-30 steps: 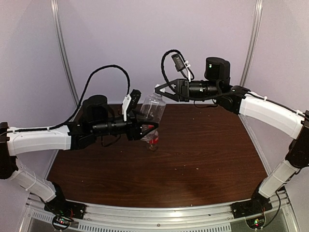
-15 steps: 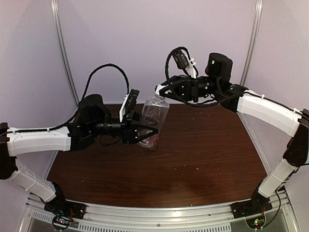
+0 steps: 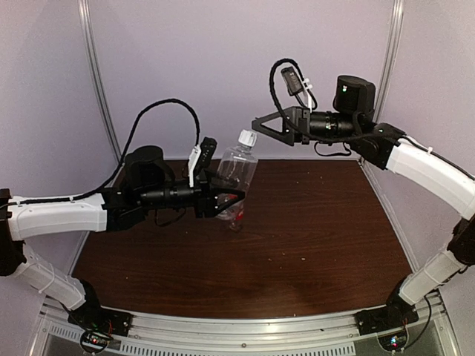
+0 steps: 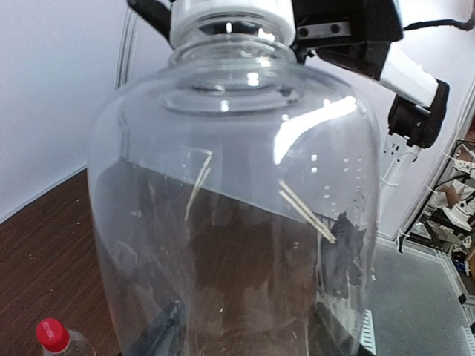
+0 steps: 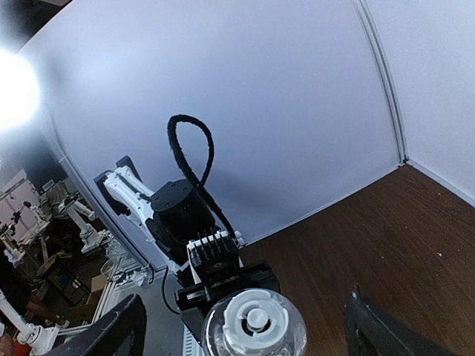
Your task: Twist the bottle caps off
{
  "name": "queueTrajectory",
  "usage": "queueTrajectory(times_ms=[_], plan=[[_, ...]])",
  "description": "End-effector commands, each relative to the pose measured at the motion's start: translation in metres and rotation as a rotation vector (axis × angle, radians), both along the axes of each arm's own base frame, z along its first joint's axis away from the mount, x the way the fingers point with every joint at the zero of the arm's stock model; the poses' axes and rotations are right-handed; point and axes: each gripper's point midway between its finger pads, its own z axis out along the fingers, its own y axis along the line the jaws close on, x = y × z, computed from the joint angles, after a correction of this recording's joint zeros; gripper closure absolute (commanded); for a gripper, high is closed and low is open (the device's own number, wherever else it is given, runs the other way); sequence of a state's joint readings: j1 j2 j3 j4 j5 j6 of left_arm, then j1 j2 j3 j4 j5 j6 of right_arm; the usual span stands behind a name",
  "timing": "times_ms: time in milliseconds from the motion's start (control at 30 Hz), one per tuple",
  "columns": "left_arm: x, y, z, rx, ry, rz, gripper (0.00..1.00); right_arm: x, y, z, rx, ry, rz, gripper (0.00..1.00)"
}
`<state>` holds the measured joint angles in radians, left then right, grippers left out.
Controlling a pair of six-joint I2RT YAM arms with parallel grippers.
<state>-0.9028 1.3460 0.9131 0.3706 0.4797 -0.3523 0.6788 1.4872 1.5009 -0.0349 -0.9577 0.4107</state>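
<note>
Status: neither cap is off. White round plastic screw cap (image 3: 247, 138) sits on the neck of the tall clear unlabelled plastic bottle (image 3: 236, 172). No view shows how loose it is. Red round plastic screw cap (image 4: 52, 334) is on the short clear plastic bottle with the red label band (image 3: 236, 216). That bottle stands on the dark wood-grain worktop (image 3: 319, 245), just below the left end effector, and looks untouched.

Left end effector (image 3: 225, 199): partly closed and clamped on the lower body of the tall bottle. It holds the bottle off the worktop, left of centre, tilted with the neck up and to the right. The left wrist view is mostly bottle wall, with the fingers showing as dark shapes at the bottom edge.

Right end effector (image 3: 260, 123): jaws wide apart, holding nothing. It sits just right of the white cap and slightly higher, apart from it. The right wrist view shows the cap centred between the two fingers but beyond the tips, with no contact.

Diff against a second ago:
- Right end effector was closed on the white cap then and was at the cap half a second ago. It has now let go and backed off up and to the right.
- Left grip is unchanged and the bottle has barely moved.

This reads as a reset between twists. My guess is more turns are left on the white cap, then the whole red cap job.
</note>
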Motion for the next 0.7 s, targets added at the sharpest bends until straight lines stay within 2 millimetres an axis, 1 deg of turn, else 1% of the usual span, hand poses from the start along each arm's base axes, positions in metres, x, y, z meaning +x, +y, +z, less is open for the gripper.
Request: queueTrajectory(times_ms=[0,100,200,367,433,467,600,667], plan=[[0.027,0.005,0.016,0.018,-0.046,0.154,0.56,0.027,-0.012,0.010,-0.012,0.071,-0.257,0.08],[0.035,0.006,0.015,0.035,-0.035,0.195,0.56,0.039,-0.013,0.006,-0.035,0.110,-0.371,0.08],[0.038,0.006,0.015,0.038,-0.028,0.211,0.56,0.046,-0.011,0.003,-0.040,0.136,-0.422,0.08],[0.041,0.007,0.014,0.044,-0.024,0.226,0.56,0.044,0.002,-0.001,-0.047,0.159,-0.404,0.08],[0.041,0.007,0.012,0.048,-0.022,0.229,0.56,0.042,0.008,-0.003,-0.052,0.160,-0.387,0.09],[0.042,0.007,0.012,0.049,-0.022,0.231,0.56,0.040,0.011,-0.004,-0.055,0.161,-0.377,0.11],[0.042,0.007,0.010,0.053,-0.020,0.231,0.56,0.040,0.020,-0.011,-0.066,0.168,-0.353,0.28],[0.041,0.007,0.011,0.052,-0.023,0.228,0.56,0.041,0.022,-0.013,-0.070,0.170,-0.350,0.34]])
